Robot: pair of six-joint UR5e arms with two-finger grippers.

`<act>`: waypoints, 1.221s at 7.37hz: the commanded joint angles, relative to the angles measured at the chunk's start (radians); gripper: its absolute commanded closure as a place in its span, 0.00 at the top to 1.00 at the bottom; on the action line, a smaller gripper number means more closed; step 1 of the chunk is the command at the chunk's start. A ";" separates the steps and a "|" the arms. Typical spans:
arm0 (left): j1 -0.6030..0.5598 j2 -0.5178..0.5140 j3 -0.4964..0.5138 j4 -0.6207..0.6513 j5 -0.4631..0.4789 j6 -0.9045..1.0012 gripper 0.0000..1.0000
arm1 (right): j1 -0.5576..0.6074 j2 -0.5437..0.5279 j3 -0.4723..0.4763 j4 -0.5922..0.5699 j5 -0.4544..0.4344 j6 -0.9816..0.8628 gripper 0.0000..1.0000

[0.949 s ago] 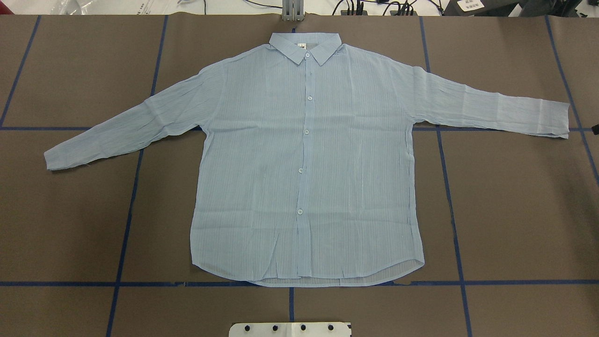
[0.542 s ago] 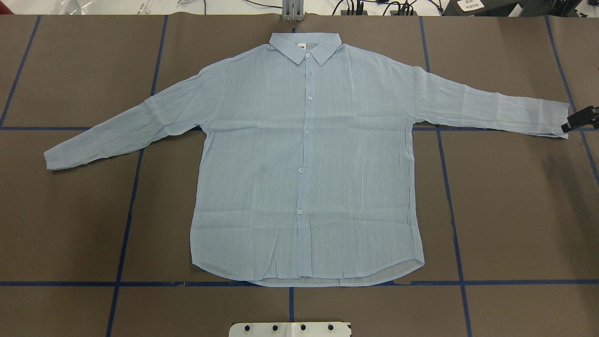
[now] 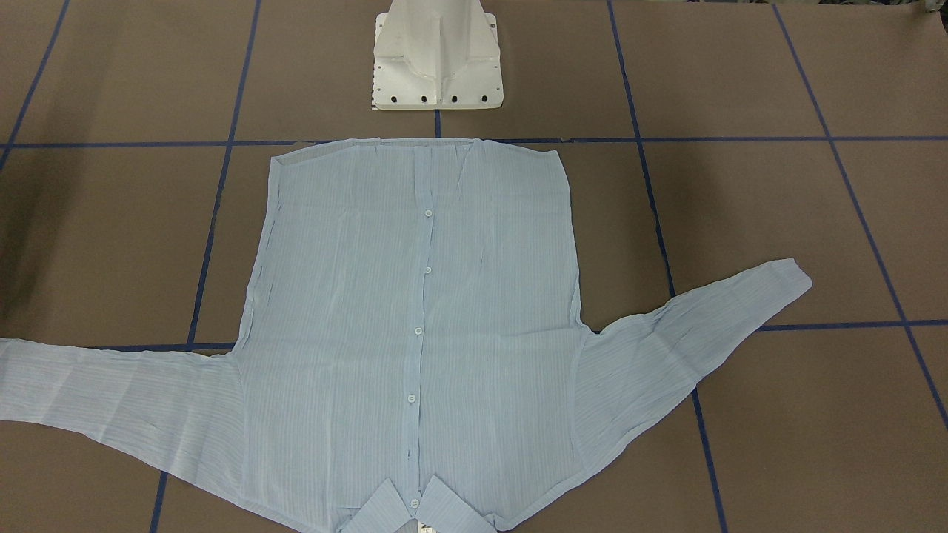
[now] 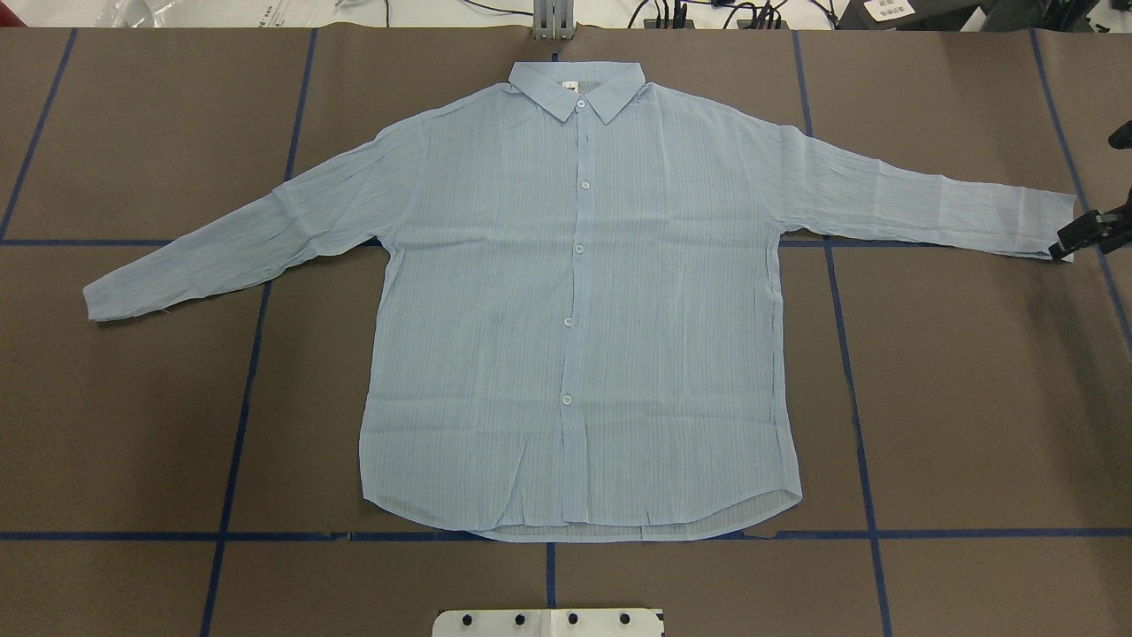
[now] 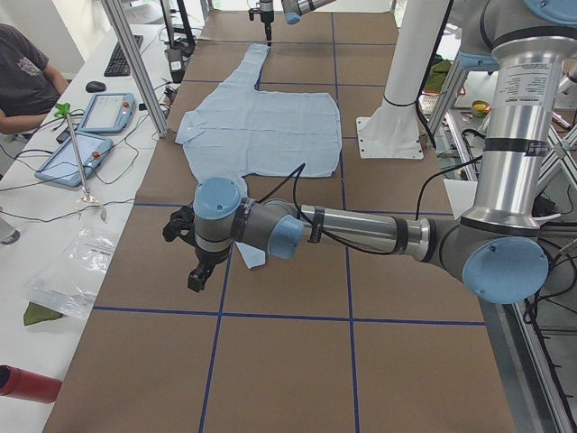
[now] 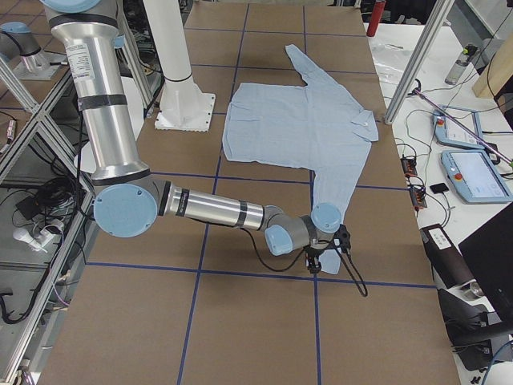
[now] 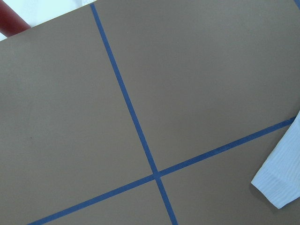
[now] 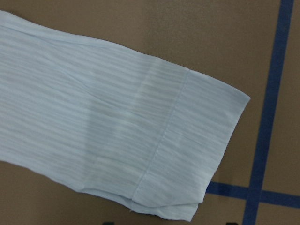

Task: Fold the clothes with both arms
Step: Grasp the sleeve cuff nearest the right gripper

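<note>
The overhead camera sits behind the robot and looks forward and down, far enough back to take in the whole shirt and most of the table. The front camera faces it from across the table, steeply downward, with the white base at its top. Both share the spread shirt. Each side camera looks along the table from one end, one with the left gripper nearest, the other with the right gripper nearest. The wrist cameras look down from close: bare table with a cuff off to the left gripper's side — and the other cuff large under the right gripper.
</note>
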 commanded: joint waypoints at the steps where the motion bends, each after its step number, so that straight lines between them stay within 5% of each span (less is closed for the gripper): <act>1: 0.000 0.000 0.002 -0.001 -0.002 -0.002 1.00 | -0.011 0.034 -0.030 0.000 -0.076 -0.005 0.76; 9: 0.001 -0.003 0.002 -0.001 0.000 -0.004 1.00 | -0.027 0.035 -0.040 -0.017 -0.079 -0.011 0.67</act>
